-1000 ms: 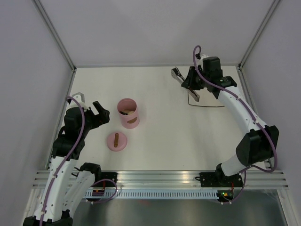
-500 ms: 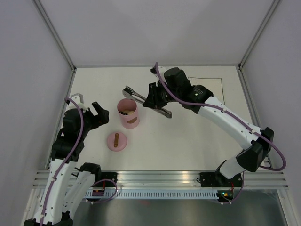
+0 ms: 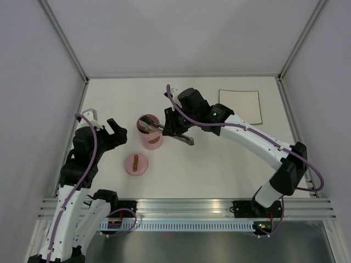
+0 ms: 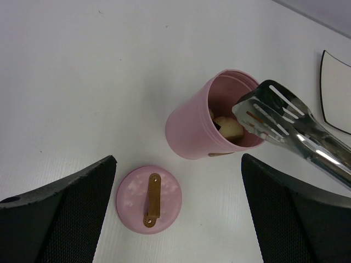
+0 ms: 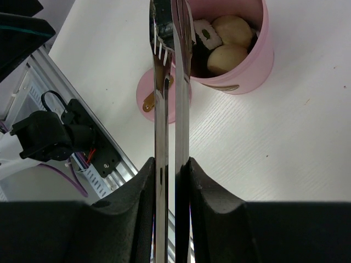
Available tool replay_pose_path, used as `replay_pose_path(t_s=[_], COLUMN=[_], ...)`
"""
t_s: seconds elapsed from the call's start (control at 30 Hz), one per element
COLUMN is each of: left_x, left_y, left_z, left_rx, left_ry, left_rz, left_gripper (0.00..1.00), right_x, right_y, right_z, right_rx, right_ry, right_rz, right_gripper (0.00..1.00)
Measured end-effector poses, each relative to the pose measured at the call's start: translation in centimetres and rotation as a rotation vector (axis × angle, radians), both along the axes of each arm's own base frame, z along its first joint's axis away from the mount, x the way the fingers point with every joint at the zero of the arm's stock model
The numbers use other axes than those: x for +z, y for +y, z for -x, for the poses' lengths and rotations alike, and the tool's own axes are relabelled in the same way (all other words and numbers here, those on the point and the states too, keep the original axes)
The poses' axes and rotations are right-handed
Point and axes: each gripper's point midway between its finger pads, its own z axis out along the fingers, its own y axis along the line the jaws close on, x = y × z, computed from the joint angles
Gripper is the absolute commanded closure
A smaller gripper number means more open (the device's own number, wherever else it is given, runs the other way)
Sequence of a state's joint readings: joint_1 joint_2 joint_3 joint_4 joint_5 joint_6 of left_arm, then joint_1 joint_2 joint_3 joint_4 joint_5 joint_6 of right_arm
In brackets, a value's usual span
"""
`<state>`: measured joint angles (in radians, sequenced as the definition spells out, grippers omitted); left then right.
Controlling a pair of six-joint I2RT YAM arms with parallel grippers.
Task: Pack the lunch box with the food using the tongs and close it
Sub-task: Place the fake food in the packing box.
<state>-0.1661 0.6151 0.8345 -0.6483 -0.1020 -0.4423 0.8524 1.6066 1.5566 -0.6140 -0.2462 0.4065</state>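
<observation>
The tongs are finished in polished, reflective metal. The lunch box, and the lid at its 7 o'clock, are rendered in smooth matt pink plastic.

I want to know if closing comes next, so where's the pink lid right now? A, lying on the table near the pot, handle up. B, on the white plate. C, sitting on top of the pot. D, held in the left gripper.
A: the lid lies flat on the table, handle up, apart from the open pot.
</observation>
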Motion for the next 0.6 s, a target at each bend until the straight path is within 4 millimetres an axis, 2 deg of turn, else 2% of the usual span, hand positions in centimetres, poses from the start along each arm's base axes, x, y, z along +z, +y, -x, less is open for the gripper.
replay_pose_path(t_s=[0.17, 0.3, 0.5, 0.6], left_x=[0.0, 0.0, 0.0, 0.0], left_y=[0.0, 0.0, 0.0, 0.0], left_z=[0.0, 0.0, 0.0, 0.0], left_rx=[0.0, 0.0, 0.0, 0.0], left_ry=[0.0, 0.0, 0.0, 0.0], left_rz=[0.0, 0.0, 0.0, 0.0], left_gripper=[0.0, 0.0, 0.0, 0.0], right_x=[-2.0, -3.2, -3.0, -2.9], right_y=[0.4, 0.6, 0.7, 0.8], right_z=[-0.2, -0.3, -0.4, -0.5], right_rx=[0.005, 0.006, 0.003, 0.0], right_ry=[0.033, 0.052, 0.051, 0.048], right_rz=[0.031, 0.05, 0.041, 0.035], right_gripper=[0.7, 0.6, 0.48, 0.47])
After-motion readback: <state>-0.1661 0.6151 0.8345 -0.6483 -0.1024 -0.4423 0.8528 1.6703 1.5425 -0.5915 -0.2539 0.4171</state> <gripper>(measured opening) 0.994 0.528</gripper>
